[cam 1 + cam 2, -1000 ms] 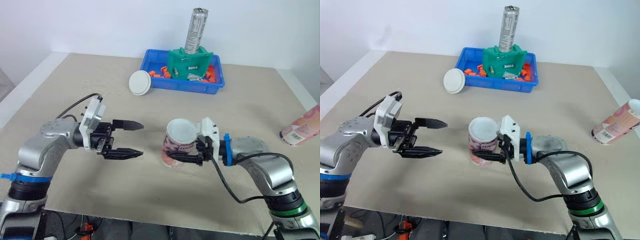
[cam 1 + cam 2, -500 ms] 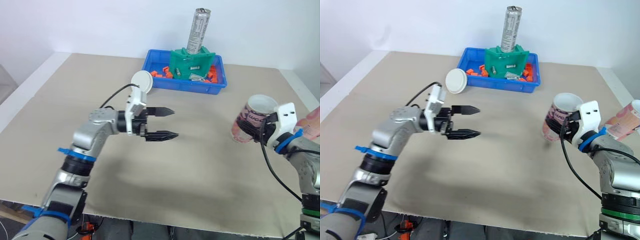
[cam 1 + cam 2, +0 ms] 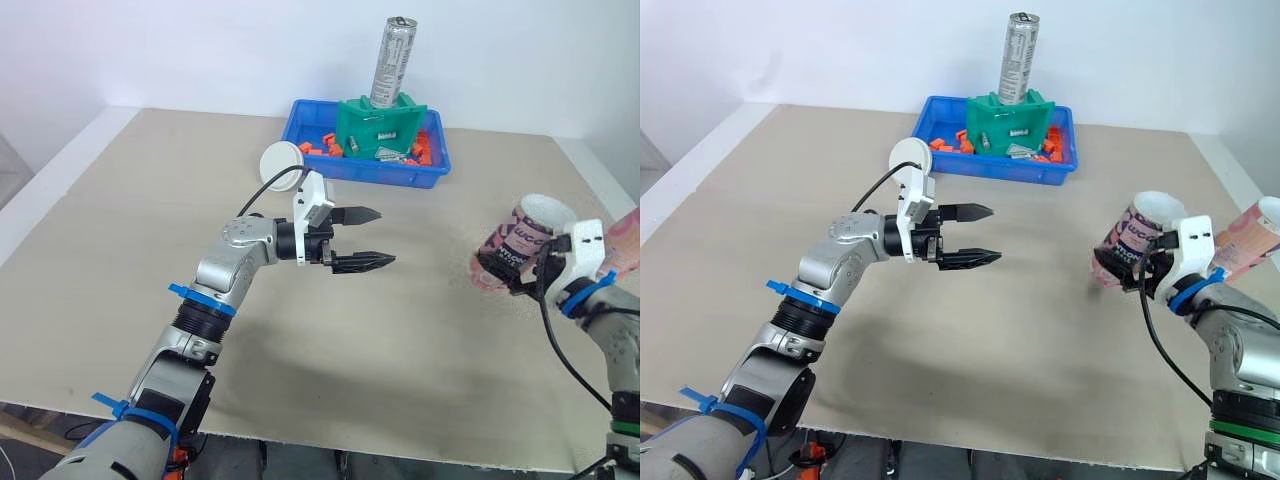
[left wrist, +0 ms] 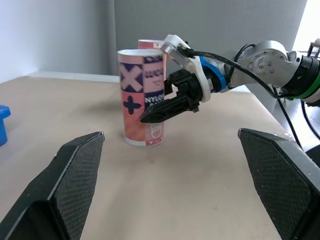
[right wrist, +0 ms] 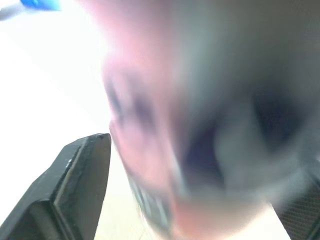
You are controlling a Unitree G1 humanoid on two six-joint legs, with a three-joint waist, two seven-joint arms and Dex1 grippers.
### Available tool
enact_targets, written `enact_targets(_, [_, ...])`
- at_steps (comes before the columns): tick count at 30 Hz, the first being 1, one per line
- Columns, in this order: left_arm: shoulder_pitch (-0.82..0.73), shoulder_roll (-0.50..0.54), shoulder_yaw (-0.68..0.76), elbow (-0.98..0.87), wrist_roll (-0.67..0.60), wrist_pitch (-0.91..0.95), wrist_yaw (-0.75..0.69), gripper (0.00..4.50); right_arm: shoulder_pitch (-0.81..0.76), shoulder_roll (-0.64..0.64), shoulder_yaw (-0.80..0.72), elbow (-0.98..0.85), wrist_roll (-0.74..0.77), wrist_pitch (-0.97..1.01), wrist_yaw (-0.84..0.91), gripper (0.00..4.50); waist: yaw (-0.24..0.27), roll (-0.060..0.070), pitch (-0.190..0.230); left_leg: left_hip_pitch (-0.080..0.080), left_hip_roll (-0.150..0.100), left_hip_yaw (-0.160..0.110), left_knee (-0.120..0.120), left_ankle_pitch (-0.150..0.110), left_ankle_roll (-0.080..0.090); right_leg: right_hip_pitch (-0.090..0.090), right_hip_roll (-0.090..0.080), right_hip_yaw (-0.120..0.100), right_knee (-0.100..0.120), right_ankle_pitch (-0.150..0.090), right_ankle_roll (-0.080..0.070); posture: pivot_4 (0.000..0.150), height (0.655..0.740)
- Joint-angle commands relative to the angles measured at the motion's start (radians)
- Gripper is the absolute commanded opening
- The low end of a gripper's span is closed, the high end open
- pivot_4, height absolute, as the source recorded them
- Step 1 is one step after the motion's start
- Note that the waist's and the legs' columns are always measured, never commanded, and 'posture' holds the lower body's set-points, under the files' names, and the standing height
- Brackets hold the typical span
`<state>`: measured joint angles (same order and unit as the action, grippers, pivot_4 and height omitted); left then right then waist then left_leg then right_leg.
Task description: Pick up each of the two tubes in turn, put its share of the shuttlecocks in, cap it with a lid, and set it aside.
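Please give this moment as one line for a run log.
left gripper: open, empty, above table centre | right gripper: opening around pink tube | second tube: lying at right edge | lid: beside blue bin

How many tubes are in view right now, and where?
2. One tube is between the right gripper's opening fingers near the right side of the table. The second tube lies at the table's right edge, just beyond that gripper.

"NYLON" on the patterned tube (image 4: pixel 134 82)
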<state>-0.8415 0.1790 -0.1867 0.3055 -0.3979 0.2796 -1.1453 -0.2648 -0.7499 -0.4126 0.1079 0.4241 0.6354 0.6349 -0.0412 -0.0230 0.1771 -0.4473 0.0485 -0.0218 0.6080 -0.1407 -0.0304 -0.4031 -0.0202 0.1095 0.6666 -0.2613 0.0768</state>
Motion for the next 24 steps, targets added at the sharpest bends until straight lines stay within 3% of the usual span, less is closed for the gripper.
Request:
enact_targets(1, [-0.004,0.013,0.015,-0.027,0.003,-0.023,-0.012,4.50,0.001,-0.050,-0.025,0.025,-0.022,0.006,-0.015,4.46,-0.002,0.000,0.000,0.000,-0.001,0.000,0.000,0.000,0.000,0.000,-0.001,0.000,0.000,0.000,0.000,0.150,0.7400])
enact_targets(14, [0.060,0.114,0.066,-0.148,-0.059,0.085,-0.027,4.50,0.229,-0.192,-0.073,-0.163,0.051,0.031,0.219,4.46,-0.006,0.003,-0.001,0.000,-0.001,0.000,0.000,0.001,0.001,0.000,-0.001,0.001,0.000,0.000,0.002,0.150,0.7400])
enact_targets(24, [0.313,0.348,0.151,-0.368,-0.096,0.248,0.040,4.50,0.361,-0.085,-0.131,-0.324,0.123,-0.009,0.234,4.46,-0.006,0.004,-0.001,0.002,0.000,0.000,0.002,0.001,0.001,0.002,-0.001,0.000,0.000,0.000,0.000,0.150,0.7400])
